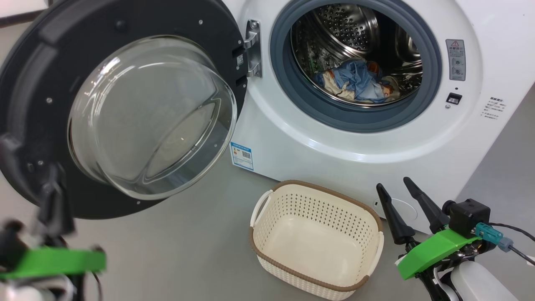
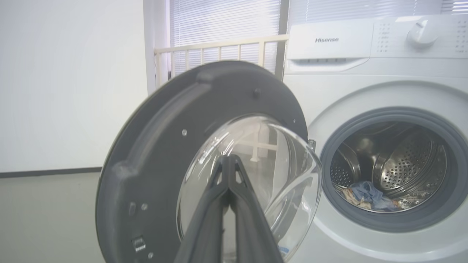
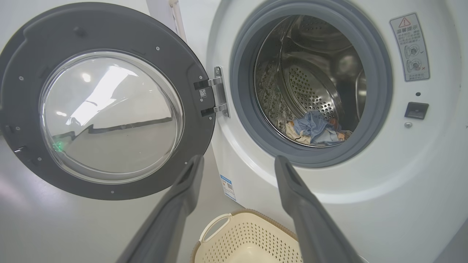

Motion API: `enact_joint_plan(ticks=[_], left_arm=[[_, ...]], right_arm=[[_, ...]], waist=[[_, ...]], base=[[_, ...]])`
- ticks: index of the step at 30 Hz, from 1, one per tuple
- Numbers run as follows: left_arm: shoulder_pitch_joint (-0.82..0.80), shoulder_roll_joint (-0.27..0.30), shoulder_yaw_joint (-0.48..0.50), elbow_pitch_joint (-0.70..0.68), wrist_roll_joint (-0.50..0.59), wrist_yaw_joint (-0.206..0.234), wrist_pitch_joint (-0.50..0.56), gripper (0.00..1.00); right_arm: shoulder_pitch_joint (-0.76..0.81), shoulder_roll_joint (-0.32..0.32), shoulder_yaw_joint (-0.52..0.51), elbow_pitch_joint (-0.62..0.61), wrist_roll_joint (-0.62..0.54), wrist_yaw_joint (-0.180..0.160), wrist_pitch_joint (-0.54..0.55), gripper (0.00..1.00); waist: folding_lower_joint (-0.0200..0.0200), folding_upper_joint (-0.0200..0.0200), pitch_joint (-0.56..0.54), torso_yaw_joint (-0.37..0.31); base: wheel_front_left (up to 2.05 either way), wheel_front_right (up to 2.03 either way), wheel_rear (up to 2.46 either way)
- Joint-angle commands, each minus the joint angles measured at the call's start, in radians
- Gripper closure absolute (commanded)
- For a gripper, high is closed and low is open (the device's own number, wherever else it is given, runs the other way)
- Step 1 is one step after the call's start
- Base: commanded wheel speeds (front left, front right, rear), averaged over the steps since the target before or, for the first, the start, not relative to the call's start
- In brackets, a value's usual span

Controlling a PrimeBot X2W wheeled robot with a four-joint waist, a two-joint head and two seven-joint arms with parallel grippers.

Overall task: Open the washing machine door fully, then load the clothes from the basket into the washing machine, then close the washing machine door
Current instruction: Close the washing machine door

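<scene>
Tapered left gripper (image 2: 229,160) pinched shut, right gripper (image 3: 238,162) spread; crumpled blue clothes (image 1: 355,81) inside perforated steel drum (image 1: 347,25) of washing machine (image 1: 317,142).

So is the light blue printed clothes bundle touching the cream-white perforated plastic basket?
Apart. The head view shows the clothes lying inside the perforated steel drum, while the basket stands on the grey floor below.

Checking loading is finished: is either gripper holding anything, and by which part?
Nothing is held. The left gripper is shut on nothing, the right gripper open and empty; the clothes lie in the washing machine.
</scene>
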Motion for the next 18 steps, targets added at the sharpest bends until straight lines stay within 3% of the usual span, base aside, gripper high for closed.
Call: enact_joint_plan(ticks=[1,6,10,18], left_arm=[[-0.071,0.048,0.049,-0.049,-0.004,-0.004,-0.004,1.00],[-0.176,0.132,0.107,-0.141,-0.031,-0.020,0.056,1.00],[-0.272,0.166,0.189,-0.134,-0.136,-0.049,0.092,1.00],[-0.447,0.187,0.450,0.155,-0.503,-0.124,0.152,1.00]], right_arm=[[-0.008,-0.012,0.010,-0.024,0.008,0.004,-0.008,0.00],[-0.007,-0.012,0.010,-0.027,0.004,0.004,-0.008,0.00],[-0.010,-0.021,0.011,-0.030,0.002,0.004,-0.008,0.00],[-0.034,-0.063,0.027,-0.028,0.000,0.004,-0.008,0.00]], waist=[[0.0000,0.0000,-0.001,-0.002],[0.0000,0.0000,0.003,-0.023],[0.0000,0.0000,0.015,-0.046],[0.0000,0.0000,0.067,-0.101]], base=[[0.00,0.00,0.00],[0.00,0.00,0.00],[0.00,0.00,0.00],[0.00,0.00,0.00]])
